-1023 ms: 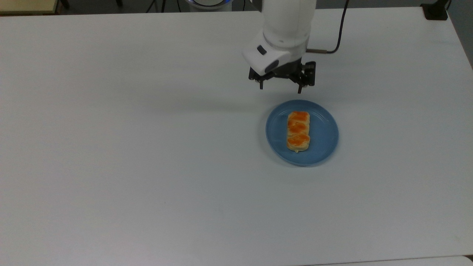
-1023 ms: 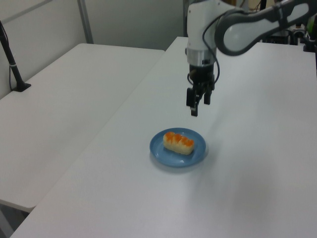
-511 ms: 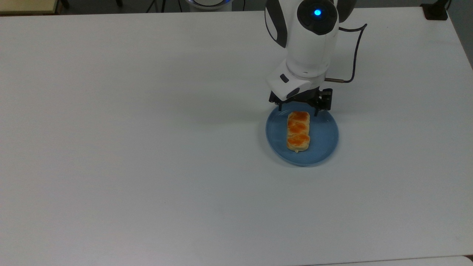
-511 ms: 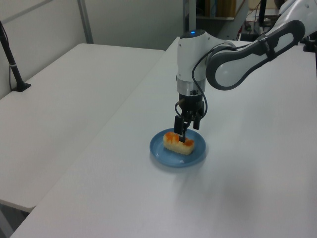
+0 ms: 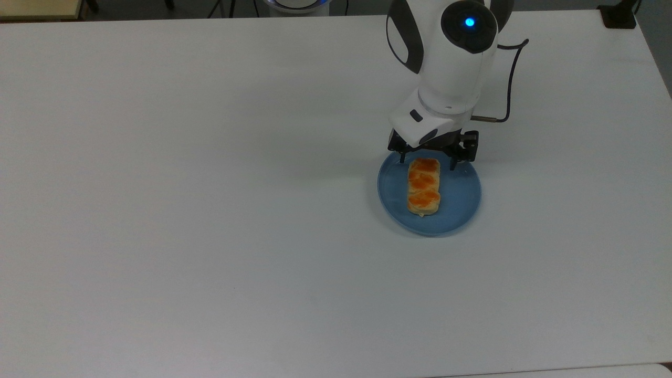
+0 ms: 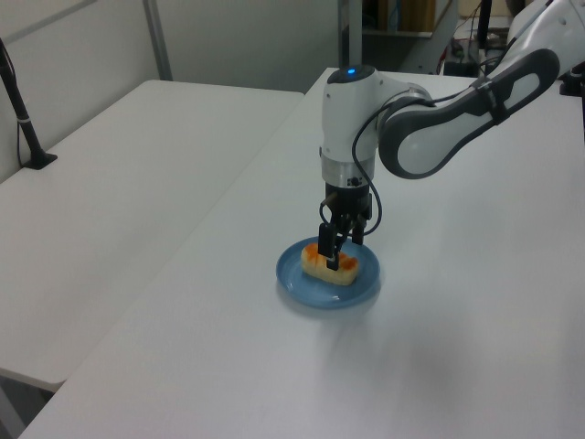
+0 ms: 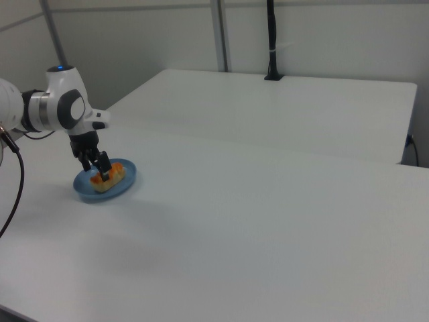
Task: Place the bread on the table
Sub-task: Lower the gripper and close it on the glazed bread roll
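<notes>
The bread (image 5: 423, 186) lies on the blue plate (image 5: 462, 199) on the white table (image 5: 210, 210). The pincer (image 5: 427, 161) is spread wide, its 2 fingers straddling the bread's far end.

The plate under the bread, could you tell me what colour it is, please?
Plain blue, all over; the plate shows best in the top view.

The white surface (image 5: 210, 210) lies bare on every side of the blue plate (image 5: 462, 202), with wide room toward the top view's left and bottom. The hand (image 5: 428, 161) hangs over the plate's far edge (fingers spread, one either side of the bread's (image 5: 423, 187) end). A black post (image 7: 271, 40) stands well apart on the neighbouring tabletop (image 7: 281, 100).
</notes>
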Controlling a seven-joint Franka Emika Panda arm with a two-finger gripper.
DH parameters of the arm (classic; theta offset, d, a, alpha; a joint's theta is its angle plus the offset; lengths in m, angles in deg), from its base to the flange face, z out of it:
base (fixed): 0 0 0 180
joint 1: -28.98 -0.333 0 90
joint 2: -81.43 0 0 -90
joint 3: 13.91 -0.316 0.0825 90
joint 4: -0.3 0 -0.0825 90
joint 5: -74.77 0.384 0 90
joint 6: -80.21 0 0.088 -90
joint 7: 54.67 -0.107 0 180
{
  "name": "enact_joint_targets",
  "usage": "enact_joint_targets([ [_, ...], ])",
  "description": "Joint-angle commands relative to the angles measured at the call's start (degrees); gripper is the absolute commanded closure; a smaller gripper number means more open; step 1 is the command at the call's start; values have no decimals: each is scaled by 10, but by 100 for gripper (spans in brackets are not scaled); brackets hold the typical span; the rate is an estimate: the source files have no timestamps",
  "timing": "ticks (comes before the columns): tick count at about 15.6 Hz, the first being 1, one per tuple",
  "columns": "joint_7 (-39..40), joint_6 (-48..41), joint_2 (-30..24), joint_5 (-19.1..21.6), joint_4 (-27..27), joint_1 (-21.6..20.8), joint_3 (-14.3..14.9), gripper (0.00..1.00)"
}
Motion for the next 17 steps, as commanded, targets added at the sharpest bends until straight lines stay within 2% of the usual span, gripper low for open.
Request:
enact_joint_targets([
  [1,-44,42,25,-36,-5,-3,0,0],
  [2,-56,43,28,-51,-6,-3,-3,0],
  [3,-65,43,30,-67,-9,-2,-12,6],
  [4,-71,43,31,-80,-9,1,-21,18],
  [5,-78,43,32,-88,-9,1,-23,43],
  [6,-81,42,32,-89,-9,1,-24,60],
  [7,-80,40,31,-89,-9,1,-24,72],
  [8,-80,37,28,-89,-9,2,-24,79],
  [12,-65,25,11,-90,-10,11,-23,81],
  [16,17,-10,-11,-81,-34,58,-24,81],
  [17,44,-10,-10,-88,-41,81,-23,81],
])
